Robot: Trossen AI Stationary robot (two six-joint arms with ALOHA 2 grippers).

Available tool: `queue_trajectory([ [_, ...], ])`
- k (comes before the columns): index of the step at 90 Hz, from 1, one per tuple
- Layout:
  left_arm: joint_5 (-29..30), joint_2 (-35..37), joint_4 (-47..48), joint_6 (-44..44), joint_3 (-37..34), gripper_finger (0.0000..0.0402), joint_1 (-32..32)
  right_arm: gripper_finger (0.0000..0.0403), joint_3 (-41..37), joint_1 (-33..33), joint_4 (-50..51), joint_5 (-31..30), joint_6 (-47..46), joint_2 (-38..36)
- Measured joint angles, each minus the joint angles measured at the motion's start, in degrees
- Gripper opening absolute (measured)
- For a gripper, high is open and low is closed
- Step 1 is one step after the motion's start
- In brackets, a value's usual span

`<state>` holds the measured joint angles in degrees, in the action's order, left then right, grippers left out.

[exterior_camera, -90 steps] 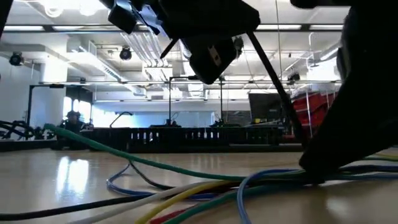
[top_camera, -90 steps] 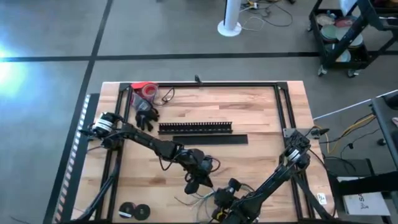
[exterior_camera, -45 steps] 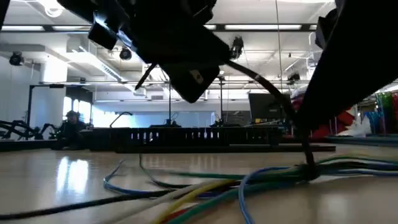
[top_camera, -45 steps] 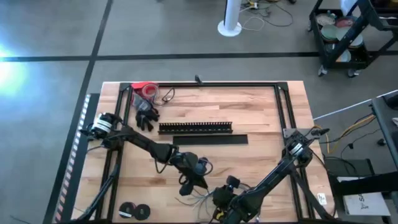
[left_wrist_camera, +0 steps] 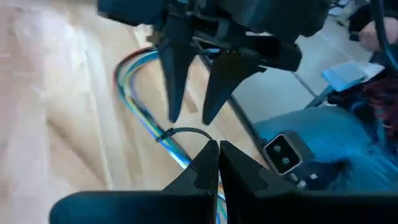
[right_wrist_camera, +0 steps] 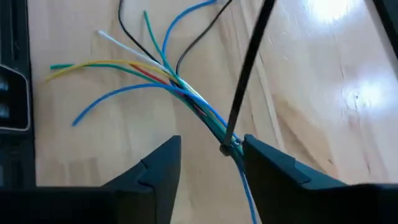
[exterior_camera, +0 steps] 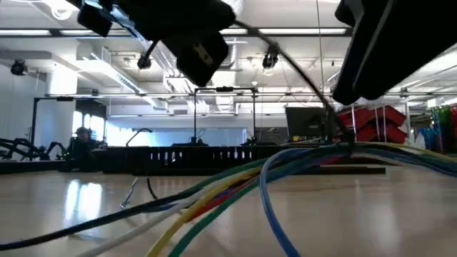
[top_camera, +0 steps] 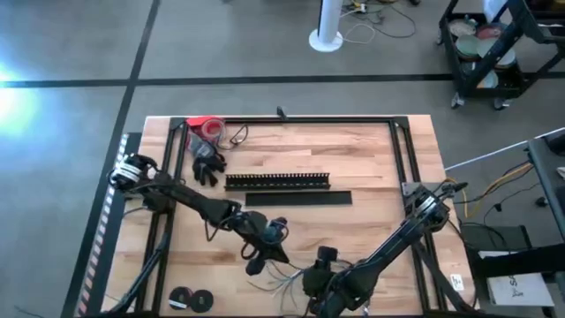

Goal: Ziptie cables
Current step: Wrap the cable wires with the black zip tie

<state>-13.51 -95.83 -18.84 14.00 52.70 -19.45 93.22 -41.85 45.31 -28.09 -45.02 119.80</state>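
The cables (right_wrist_camera: pixel 155 71) are a bundle of thin blue, green, yellow, red, white and black wires, bound by a black ziptie (right_wrist_camera: pixel 226 148). They lie near the table's front edge (top_camera: pixel 282 281). My left gripper (left_wrist_camera: pixel 217 152) is shut on the ziptie's strap, up and to the left of the bundle (top_camera: pixel 256 261). My right gripper (right_wrist_camera: pixel 211 165) is open just right of the left one (top_camera: pixel 313 278). Its fingers stand either side of the tied spot, above it. In the low view the bundle (exterior_camera: pixel 214 193) rises from the table to the tie. My left gripper pinches the ziptie's free tail (left_wrist_camera: pixel 208 140) between its two fingertips. The strap (exterior_camera: pixel 307 78) runs in a bowed curve from the gripper down to the ziptie's head on the bundle. The tied part hangs clear of the table, while the wires' loose ends (right_wrist_camera: pixel 81 68) rest on it.
A long black slotted bar (top_camera: pixel 278 181) and a flat black strip (top_camera: pixel 298 198) lie mid-table. A black glove (top_camera: pixel 207 165) and a red roll (top_camera: pixel 205 126) sit at the far left. Two black rolls (top_camera: pixel 190 300) are at the near left. Black rails (top_camera: pixel 402 150) frame the table.
My left gripper has gone up and toward the table's left edge with the ziptie tail. The strap, straight before, now bows, and the tied part of the bundle has lifted off the table while the loose ends stay down. My right gripper has risen from the bundle.
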Motion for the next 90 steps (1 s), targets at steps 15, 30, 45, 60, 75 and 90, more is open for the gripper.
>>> queue_trajectory([
  [15, 2.67, 1.93, -1.75, 1.50, -2.57, 0.0000, 0.05, 0.0121, -0.94, 0.26, 0.12, -3.74, -4.15, 1.50],
  [30, 2.72, 2.38, -4.55, 2.25, -3.96, 0.0000, 0.05, 0.0092, -1.10, 0.30, -0.88, -7.06, -8.98, 4.03],
  [45, 3.17, 2.39, -5.26, 2.38, -4.02, 0.0000, 0.03, 0.0024, -1.12, 0.64, -0.98, -8.08, -13.03, 4.43],
  [60, 4.27, 3.37, -5.54, 1.42, -4.02, 0.0000, 0.03, 0.0007, -1.12, 1.03, -1.94, -8.77, -15.66, 4.47],
  [75, 6.48, 5.17, -5.38, -2.41, -4.04, 0.0000, 0.01, 0.0000, -1.12, 1.27, -8.83, -8.83, -14.04, 4.47],
  [90, 6.53, 6.84, -3.85, -7.59, -4.76, 0.0000, 0.01, 0.0001, -1.15, 1.57, -13.29, -8.30, -13.18, 4.47],
])
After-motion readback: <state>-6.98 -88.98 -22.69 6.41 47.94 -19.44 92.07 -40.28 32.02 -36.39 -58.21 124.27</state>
